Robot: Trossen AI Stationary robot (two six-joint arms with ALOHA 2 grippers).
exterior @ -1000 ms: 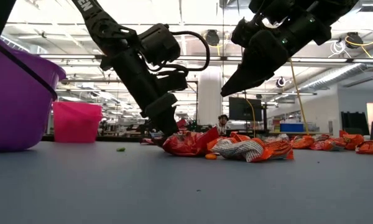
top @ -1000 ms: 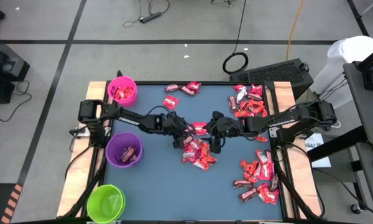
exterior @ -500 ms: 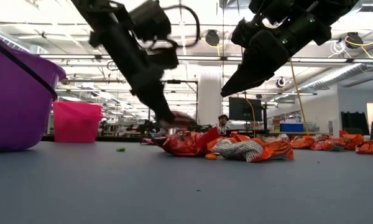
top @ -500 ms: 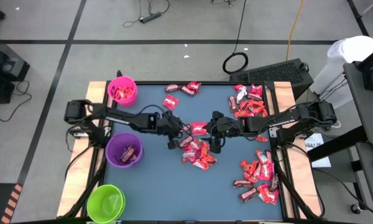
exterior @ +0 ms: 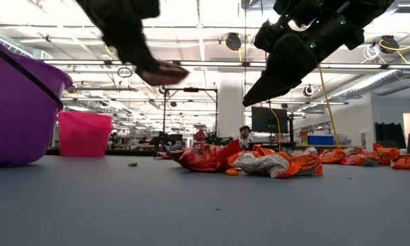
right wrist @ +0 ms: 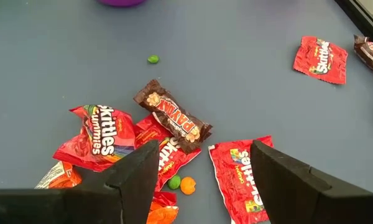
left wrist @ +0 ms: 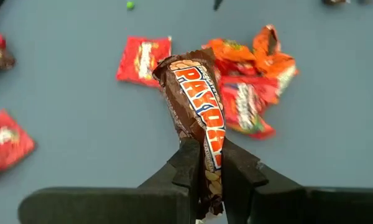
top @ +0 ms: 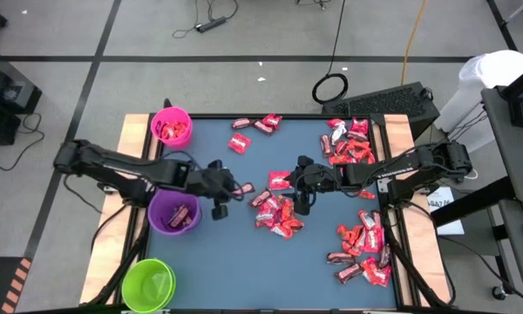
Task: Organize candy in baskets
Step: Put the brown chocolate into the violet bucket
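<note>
My left gripper (left wrist: 210,177) is shut on a dark brown candy bar (left wrist: 196,93) with orange and white lettering. It hangs above the blue table, just right of the purple basket (top: 174,212). In the low view the left gripper (exterior: 150,67) is high up with the bar (exterior: 165,70) at its tip. My right gripper (right wrist: 202,186) stands open and still over the middle pile of candy (top: 277,214). Another brown candy (right wrist: 172,118) lies on red wrappers ahead of it. The pink basket (top: 171,126) holds red candy. The green basket (top: 148,283) sits at the near left. My left gripper pinches the brown candy bar by one end (left wrist: 211,158) between its two fingers. The fingers (left wrist: 186,171) slant downward, coming from the table's left, and lie along the bar. The rest of the bar juts out past the fingertips, lifted clear of the table.
More candy lies at the far right (top: 349,144), near right (top: 364,249) and far middle (top: 253,126) of the table (top: 218,262). Small green and orange specks (right wrist: 153,60) lie loose. The mat between the baskets and the middle pile is bare.
My left gripper has risen from the middle pile and drawn back toward the table's left edge and the purple basket, carrying the brown candy bar lifted clear. The pile stays where it was.
</note>
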